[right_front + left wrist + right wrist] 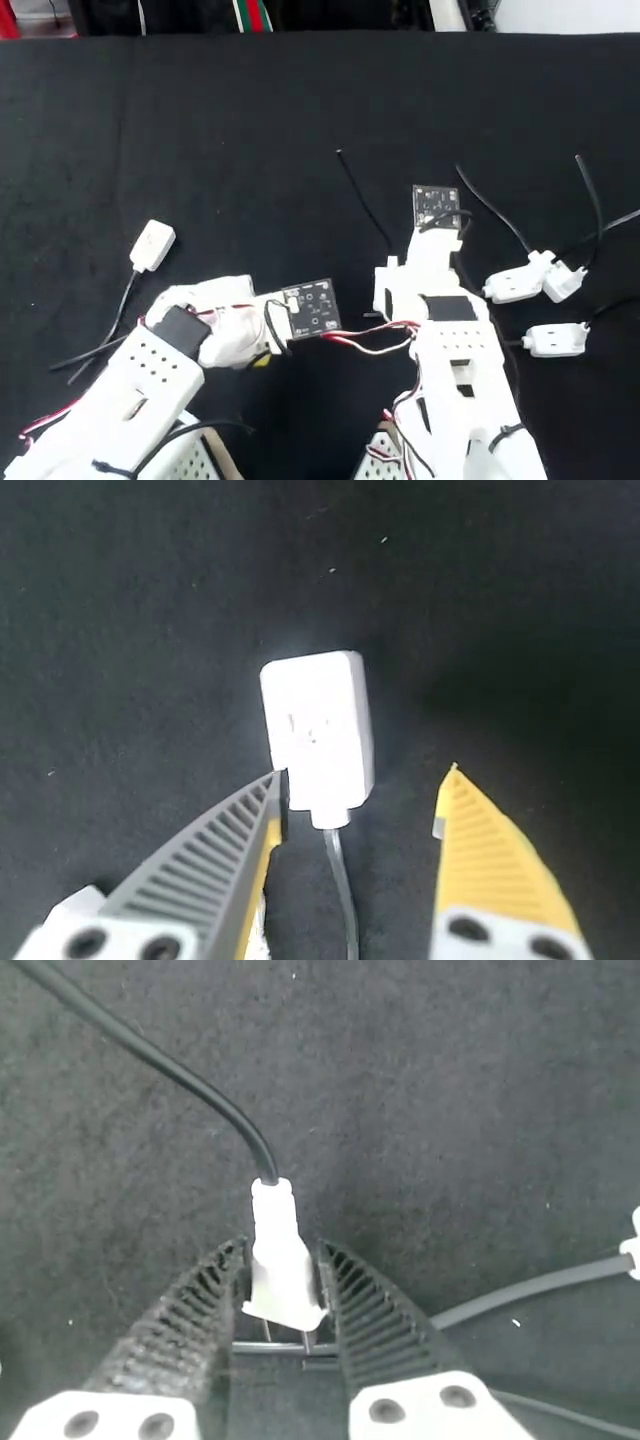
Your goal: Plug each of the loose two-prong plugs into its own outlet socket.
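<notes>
Black cloth covers the whole worktop point(250, 110), and right away the eye goes to the small white plug point(277, 1260). It is pinched between the ribbed fingers of the right gripper point(280, 1248), which are closed in tight on its sides. Its black cord point(150, 1055) curves away over the cloth, and metal prongs poke out from the end nearer the camera.

Over to the left gripper point(365, 775): jaws spread wide, nothing held. A white block point(318, 725) lies flat on the cloth just at the fingertips. The grey finger's tip sits right at the block's corner, and the yellow finger stands apart from it. The block's pale cord point(343, 890) runs back between the jaws. Faint marks show on its face, too faint to read.

Beside the right arm, a pair of white connectors point(520, 283) lie touching, and a third connector point(555, 340) lies near them. All have dark cords.
</notes>
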`<state>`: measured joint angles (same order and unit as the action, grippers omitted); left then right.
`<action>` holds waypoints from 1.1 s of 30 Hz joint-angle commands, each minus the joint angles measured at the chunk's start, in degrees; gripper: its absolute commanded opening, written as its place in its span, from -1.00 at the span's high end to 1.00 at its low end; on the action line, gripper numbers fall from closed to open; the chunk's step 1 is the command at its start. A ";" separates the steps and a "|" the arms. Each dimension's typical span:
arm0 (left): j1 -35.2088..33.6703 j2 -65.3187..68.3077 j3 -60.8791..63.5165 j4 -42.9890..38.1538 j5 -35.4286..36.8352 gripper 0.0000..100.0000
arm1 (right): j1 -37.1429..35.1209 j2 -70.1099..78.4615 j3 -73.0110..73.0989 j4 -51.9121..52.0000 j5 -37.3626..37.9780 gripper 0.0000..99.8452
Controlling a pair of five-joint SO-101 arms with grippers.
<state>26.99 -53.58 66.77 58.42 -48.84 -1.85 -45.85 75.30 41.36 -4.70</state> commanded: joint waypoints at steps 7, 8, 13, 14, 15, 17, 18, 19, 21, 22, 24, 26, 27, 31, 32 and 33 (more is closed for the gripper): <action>2.95 0.53 -0.66 -0.26 2.64 0.50 | 0.70 -1.10 -3.30 0.00 0.53 0.98; 2.86 0.70 -0.57 -0.79 3.08 0.50 | 0.62 -1.10 -3.30 0.09 0.44 0.98; 1.63 0.70 -0.75 -1.14 2.81 0.50 | 0.53 -0.84 -3.30 0.26 0.18 0.98; 1.89 0.79 -0.75 -1.14 2.99 0.50 | 0.44 -0.84 -3.21 0.26 0.18 0.98; 2.15 0.79 -0.75 -1.14 3.08 0.50 | 0.44 -0.84 -3.21 0.53 0.09 0.98; 2.95 0.88 -1.01 -0.62 3.25 0.50 | 0.26 -1.01 -3.21 1.76 0.09 0.98; 3.03 0.88 -1.27 -0.09 4.04 0.50 | -0.35 -1.01 -3.21 2.02 0.09 0.98; 3.03 0.88 -1.63 0.18 5.10 0.50 | -1.05 -1.01 -3.21 2.29 0.09 0.98; 2.86 1.41 -2.51 0.70 6.59 0.50 | -2.02 -1.01 -3.21 2.64 0.09 0.98; 2.86 2.29 -3.03 1.49 6.86 0.50 | -2.02 -1.01 -3.21 2.64 0.09 0.98; 3.03 4.84 -4.97 2.81 8.00 0.50 | -2.02 -1.01 -3.12 2.64 0.09 0.98; 3.12 8.26 -7.16 3.43 8.88 0.50 | -2.02 -1.01 -3.03 2.64 0.09 0.98; 3.12 10.20 -8.13 3.52 9.05 0.50 | -2.02 -1.01 -3.03 2.64 0.09 0.98; 3.12 17.93 -11.03 3.16 9.23 0.50 | -2.02 -1.01 -3.03 2.64 0.09 0.98; 3.12 19.52 -11.91 3.16 9.23 0.50 | -2.02 -1.01 -3.03 2.64 0.09 0.98; 3.12 21.01 -12.53 2.99 9.23 0.50 | -2.02 -1.01 -3.03 2.64 0.09 0.98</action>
<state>29.63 -37.67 59.47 61.41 -39.96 -3.60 -45.85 75.30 43.74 -4.53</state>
